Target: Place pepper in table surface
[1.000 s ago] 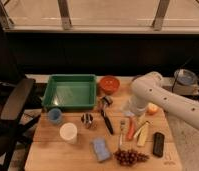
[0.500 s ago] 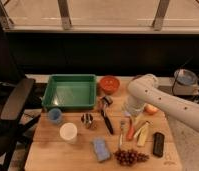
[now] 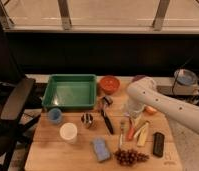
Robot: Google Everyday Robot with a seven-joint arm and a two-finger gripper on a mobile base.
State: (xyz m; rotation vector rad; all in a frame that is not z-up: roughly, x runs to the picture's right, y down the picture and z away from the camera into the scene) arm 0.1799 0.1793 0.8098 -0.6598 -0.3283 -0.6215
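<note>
The pepper (image 3: 130, 132) is slim and orange-red. It lies on the light-brown wooden table surface (image 3: 48, 152), right of centre, beside a pale yellow elongated piece (image 3: 142, 134). My white arm reaches in from the right and bends down. My gripper (image 3: 132, 113) hangs just above the pepper's far end, close to a round orange fruit (image 3: 151, 110). I cannot tell whether it touches the pepper.
A green tray (image 3: 70, 91) and a red bowl (image 3: 109, 83) stand at the back. A blue cup (image 3: 55, 115), white cup (image 3: 68, 132), metal can (image 3: 87, 120), black utensil (image 3: 108, 121), blue sponge (image 3: 101, 149), grapes (image 3: 129, 157) and a black block (image 3: 158, 144) lie around. A chair (image 3: 13, 100) is at the left.
My arm has shifted a little to the left and down, bringing the gripper closer over the pepper. The objects on the table have not moved.
</note>
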